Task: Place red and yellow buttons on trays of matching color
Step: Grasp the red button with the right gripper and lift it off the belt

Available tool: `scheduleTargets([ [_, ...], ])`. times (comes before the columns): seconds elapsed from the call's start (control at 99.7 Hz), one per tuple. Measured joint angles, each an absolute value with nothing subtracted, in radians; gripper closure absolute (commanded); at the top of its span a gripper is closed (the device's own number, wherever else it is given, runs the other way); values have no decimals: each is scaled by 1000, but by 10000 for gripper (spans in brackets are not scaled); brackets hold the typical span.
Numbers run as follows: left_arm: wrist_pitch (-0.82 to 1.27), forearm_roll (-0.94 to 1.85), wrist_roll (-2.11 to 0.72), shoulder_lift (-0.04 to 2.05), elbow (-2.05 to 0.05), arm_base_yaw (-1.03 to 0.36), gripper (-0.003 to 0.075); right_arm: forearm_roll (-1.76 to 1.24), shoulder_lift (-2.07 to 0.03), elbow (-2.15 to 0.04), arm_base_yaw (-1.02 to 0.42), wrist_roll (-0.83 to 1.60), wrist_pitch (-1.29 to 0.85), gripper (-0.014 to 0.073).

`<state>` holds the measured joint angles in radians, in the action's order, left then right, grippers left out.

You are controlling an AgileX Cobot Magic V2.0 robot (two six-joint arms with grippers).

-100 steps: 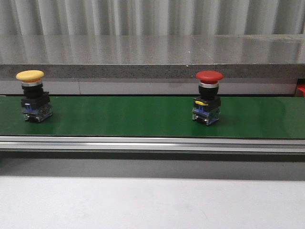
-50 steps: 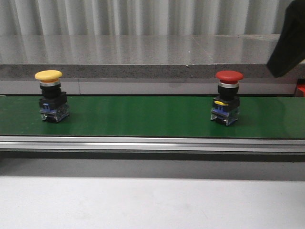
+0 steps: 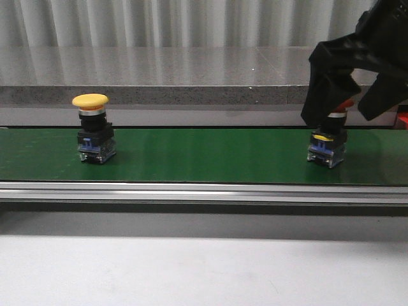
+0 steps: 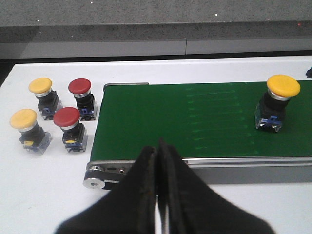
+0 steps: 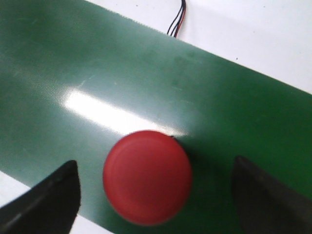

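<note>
On the green belt (image 3: 210, 156) a yellow button (image 3: 93, 127) stands upright at the left; the left wrist view also shows this yellow button (image 4: 277, 101). A red button (image 3: 326, 148) stands at the right, its cap mostly hidden behind my right gripper (image 3: 345, 105). That gripper is open and straddles the cap from above. In the right wrist view the red cap (image 5: 147, 176) sits between the wide-apart fingers (image 5: 53, 195) of the right gripper (image 5: 155, 165), touching neither. My left gripper (image 4: 157, 146) is shut and empty, near the belt's end. Only the edge of the red tray is in view.
Four spare buttons stand on the white table beside the belt's end: two yellow (image 4: 40, 87) (image 4: 24, 122) and two red (image 4: 80, 88) (image 4: 67, 121). A grey stone ledge (image 3: 191, 76) runs behind the belt. A red sliver (image 3: 403, 120) shows at the far right edge.
Both buttons have ridden the belt to the right. My right gripper has come down from the upper right and now brackets the red button's cap.
</note>
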<state>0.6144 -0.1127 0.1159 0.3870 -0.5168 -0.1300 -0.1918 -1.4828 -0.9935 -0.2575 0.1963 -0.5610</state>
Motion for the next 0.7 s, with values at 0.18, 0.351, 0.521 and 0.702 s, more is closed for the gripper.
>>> scheduleTargets([
  [0.18,614,-113,116,387,-516,-130,739,-192,-1518,-996,-257,198,-539,402],
  [0.351,614,-113,116,387,-514,-130,739,-192,-1522,-1037,-256,198,-567,431],
  [0.521,614,-113,116,387,-514,-130,739,-194,-1522,-1142,-176,198,-637,431],
  [0.702,614,-113,116,387,-514,-130,739,-186,-1539,-1256,12,198,-673,431],
])
